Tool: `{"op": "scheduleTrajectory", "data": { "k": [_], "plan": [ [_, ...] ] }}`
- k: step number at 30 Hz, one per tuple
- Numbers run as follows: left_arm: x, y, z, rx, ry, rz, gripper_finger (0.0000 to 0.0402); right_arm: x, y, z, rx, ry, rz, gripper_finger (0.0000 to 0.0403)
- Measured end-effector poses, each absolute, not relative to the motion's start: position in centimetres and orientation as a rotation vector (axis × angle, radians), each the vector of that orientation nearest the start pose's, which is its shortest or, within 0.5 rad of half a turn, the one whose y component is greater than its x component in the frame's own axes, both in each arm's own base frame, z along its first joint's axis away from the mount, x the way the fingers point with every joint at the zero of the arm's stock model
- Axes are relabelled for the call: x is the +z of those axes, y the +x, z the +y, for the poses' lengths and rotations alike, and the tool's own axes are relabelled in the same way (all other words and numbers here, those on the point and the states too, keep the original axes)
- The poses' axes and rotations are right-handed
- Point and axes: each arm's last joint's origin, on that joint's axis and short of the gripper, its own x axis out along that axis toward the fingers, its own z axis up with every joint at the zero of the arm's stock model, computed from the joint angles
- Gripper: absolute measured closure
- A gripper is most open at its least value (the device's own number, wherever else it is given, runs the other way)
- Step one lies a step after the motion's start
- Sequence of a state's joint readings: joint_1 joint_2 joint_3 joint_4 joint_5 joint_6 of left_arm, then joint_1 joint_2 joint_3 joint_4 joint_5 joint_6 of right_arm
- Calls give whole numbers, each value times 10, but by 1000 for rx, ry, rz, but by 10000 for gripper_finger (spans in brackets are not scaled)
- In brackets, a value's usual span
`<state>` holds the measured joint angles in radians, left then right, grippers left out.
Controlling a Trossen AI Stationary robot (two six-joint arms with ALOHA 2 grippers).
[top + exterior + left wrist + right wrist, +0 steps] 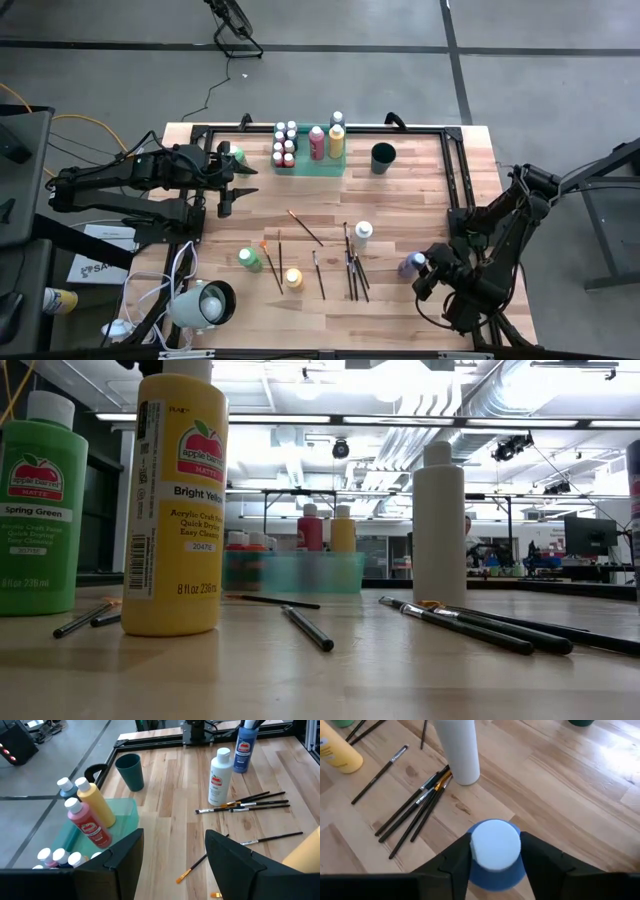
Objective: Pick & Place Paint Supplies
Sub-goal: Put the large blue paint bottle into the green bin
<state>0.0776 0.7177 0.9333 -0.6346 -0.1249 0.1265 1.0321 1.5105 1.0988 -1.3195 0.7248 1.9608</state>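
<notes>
R gripper (pixel 495 857) had its fingers round the blue bottle (pixel 495 855) at the table's right front, closing, not clearly tight. If lifted too soon, bottle could tip. L gripper (pixel 172 852) empty, spread.

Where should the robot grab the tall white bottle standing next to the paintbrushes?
Probably around the straight round body of the tall white plastic bottle, below its cap. It stands upright, so fingers could close on it from above or the side. Best to come from the bare-wood side, since the bundle of dark-handled paintbrushes lies against its base on the other.
</notes>
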Motion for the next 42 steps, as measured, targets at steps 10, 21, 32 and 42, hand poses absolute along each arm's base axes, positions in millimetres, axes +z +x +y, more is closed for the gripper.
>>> {"op": "scheduleTrajectory", "data": {
  "k": [10, 21, 32, 42],
  "plan": [
    [349, 135, 14, 172, 134, 432, 195, 236, 139, 195, -734, 439, 742, 288],
    [349, 135, 14, 170, 133, 432, 195, 259, 146, 181, -756, 473, 769, 288],
    [349, 135, 14, 171, 130, 432, 195, 321, 157, 116, -779, 356, 736, 288],
    [349, 135, 14, 171, 149, 434, 195, 358, 181, 48, -763, 226, 599, 288]
  ]
}}
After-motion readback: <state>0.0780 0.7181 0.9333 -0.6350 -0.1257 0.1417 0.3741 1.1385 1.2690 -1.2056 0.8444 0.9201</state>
